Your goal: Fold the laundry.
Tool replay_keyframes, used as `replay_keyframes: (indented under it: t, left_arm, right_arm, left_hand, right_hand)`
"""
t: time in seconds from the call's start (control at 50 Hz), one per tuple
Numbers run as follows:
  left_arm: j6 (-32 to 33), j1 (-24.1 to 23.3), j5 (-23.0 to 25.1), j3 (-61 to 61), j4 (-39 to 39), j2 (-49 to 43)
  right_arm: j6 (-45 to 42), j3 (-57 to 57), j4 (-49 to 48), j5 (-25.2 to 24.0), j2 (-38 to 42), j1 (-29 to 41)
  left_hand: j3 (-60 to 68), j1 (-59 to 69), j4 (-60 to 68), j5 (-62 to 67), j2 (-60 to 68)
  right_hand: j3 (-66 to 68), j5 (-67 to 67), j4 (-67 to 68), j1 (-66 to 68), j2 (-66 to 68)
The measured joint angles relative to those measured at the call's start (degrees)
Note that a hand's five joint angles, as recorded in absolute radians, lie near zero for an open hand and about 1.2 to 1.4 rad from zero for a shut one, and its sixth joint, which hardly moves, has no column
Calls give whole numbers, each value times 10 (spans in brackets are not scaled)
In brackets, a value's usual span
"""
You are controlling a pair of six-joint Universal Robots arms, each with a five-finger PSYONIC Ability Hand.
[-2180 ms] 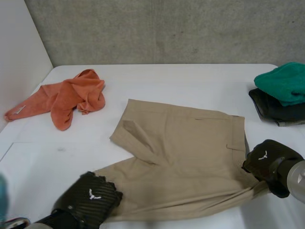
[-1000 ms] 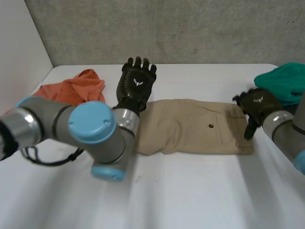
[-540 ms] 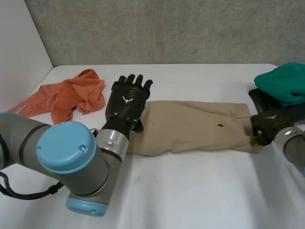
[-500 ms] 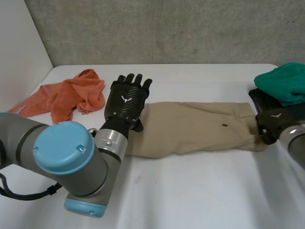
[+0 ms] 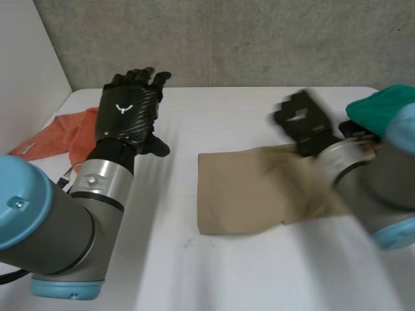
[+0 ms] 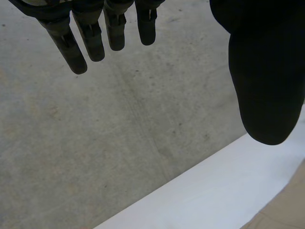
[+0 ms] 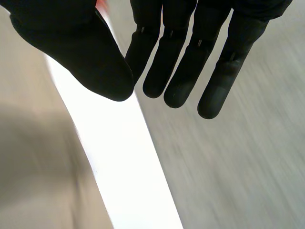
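Tan trousers (image 5: 243, 191) lie folded into a short rectangle on the white table (image 5: 214, 278), right of the middle; their right end is blurred. My left hand (image 5: 126, 107) is raised over the table's far left, apart from the trousers, open with straight fingers (image 6: 90, 36) and nothing in it. A corner of the trousers (image 6: 286, 214) shows past its thumb. My right hand (image 5: 301, 120) hovers above the trousers' far right part, open, its fingers (image 7: 181, 62) straight and empty. The tan cloth (image 7: 28, 157) lies under its thumb.
An orange cloth (image 5: 55, 136) lies crumpled at the far left, partly behind my left arm. A green cloth (image 5: 379, 107) sits on a dark one at the right edge. A grey wall (image 5: 227, 39) backs the table.
The trousers went from a long strip to a shorter fold, their left end now mid-table. My left hand lifted off them and moved left. My right hand let go and swung up and left.
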Motion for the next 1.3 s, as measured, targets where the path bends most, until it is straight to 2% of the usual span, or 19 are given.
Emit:
replay_keyframes:
  t: [0.1, 0.18, 0.26, 0.3, 0.32, 0.36, 0.4, 0.42, 0.44, 0.52, 0.6, 0.72, 0.8, 0.9, 1.0, 1.04, 1.1, 1.16, 1.3]
  left_arm:
    - [-1, 11, 1, -10, 1, 7]
    - [0, 14, 1, -14, 1, 6]
    - [0, 14, 1, -17, 1, 3]
    - [0, 14, 1, -18, 1, 2]
    - [0, 14, 2, -19, 1, 1]
    - [1, 14, 2, -20, 1, 0]
    - [1, 13, 3, -21, 1, -1]
    - [1, 13, 3, -21, 1, -1]
    - [1, 13, 3, -22, 1, -2]
    - [1, 13, 3, -23, 1, -2]
    - [1, 12, 3, -25, 2, -3]
    - [1, 12, 4, -26, 2, -9]
    - [1, 11, 4, -26, 2, -13]
    - [0, 11, 4, -26, 2, -17]
    - [0, 11, 4, -26, 2, -21]
    - [0, 11, 4, -26, 2, -21]
    - [0, 11, 4, -26, 2, -24]
    - [0, 11, 4, -26, 2, -24]
    - [0, 10, 4, -27, 2, -17]
  right_arm:
    - [-16, 7, -20, -76, 61, 106]
    - [-29, 9, -20, -94, 90, 137]
    - [8, 6, -20, -55, 78, 135]
    - [16, 6, -20, -48, 73, 131]
    - [86, 8, -16, -8, 33, 93]
    - [137, 14, -12, 9, 5, 58]
    - [223, 31, -1, 16, -38, -15]
    - [223, 31, -1, 16, -38, -15]
    - [279, 50, 10, -1, -65, -79]
    - [325, 87, 30, -70, -92, -195]
    - [309, 117, 48, -142, -94, -292]
    - [164, 137, 81, -194, -43, -379]
    - [67, 138, 95, -200, 1, -401]
    - [11, 131, 95, -202, 43, -411]
    - [4, 121, 74, -203, 65, -411]
    - [4, 121, 74, -203, 65, -411]
    - [7, 114, 45, -201, 74, -409]
    - [7, 112, 26, -197, 75, -408]
    - [-6, 111, -5, -167, 50, -373]
  left_hand:
    - [0, 0, 0, 0, 0]
    - [0, 0, 0, 0, 0]
    - [0, 0, 0, 0, 0]
    - [0, 0, 0, 0, 0]
    - [0, 0, 0, 0, 0]
    - [0, 0, 0, 0, 0]
    - [0, 0, 0, 0, 0]
    - [0, 0, 0, 0, 0]
    - [0, 0, 0, 0, 0]
    - [0, 0, 0, 0, 0]
    - [0, 0, 0, 0, 0]
    - [0, 0, 0, 0, 0]
    - [0, 0, 0, 0, 0]
    - [0, 0, 0, 0, 0]
    - [0, 0, 0, 0, 0]
    - [0, 0, 0, 0, 0]
    - [0, 0, 0, 0, 0]
    - [0, 0, 0, 0, 0]
    - [0, 0, 0, 0, 0]
  right_hand:
    - [0, 0, 0, 0, 0]
    - [-34, -33, -35, -35, -33]
    - [-410, -421, -410, -405, -426]
    - [-436, -446, -437, -420, -442]
    - [-522, -529, -525, -487, -515]
    - [-530, -536, -531, -487, -519]
    - [-530, -536, -531, -487, -519]
    - [-530, -536, -531, -487, -519]
    - [-530, -536, -531, -487, -519]
    - [-529, -532, -531, -487, -518]
    - [-520, -506, -523, -479, -512]
    - [-464, -451, -467, -431, -472]
    - [-461, -445, -463, -426, -467]
    - [-448, -433, -451, -415, -451]
    - [-314, -307, -317, -281, -302]
    - [-314, -307, -317, -281, -302]
    - [-67, -75, -70, -129, -55]
    - [-11, -27, -11, -68, -9]
    - [-2, -13, -2, -21, -3]
